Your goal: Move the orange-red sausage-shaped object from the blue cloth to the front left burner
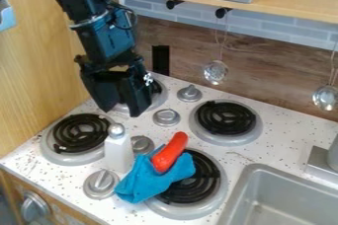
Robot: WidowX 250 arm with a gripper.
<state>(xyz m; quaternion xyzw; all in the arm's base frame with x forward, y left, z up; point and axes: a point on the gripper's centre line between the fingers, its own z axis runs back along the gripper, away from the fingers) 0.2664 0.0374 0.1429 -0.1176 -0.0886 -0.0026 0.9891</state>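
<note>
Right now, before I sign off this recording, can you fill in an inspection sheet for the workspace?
Surface: white, dark-speckled stove top with four coil burners and metal knobs.
Job's things: red sausage-shaped item lying on a crumpled blue cloth, which partly covers the burner nearest the sink.
Clutter: white bottle with a silvery top, upright beside the cloth.
Pincer: raised over the far-left part of the stove top, open, holding nothing.
Cables: black cable looping beside the arm.
Surroundings: metal sink at lower right; metal utensils hanging at the back wall; wooden shelf above.
</note>
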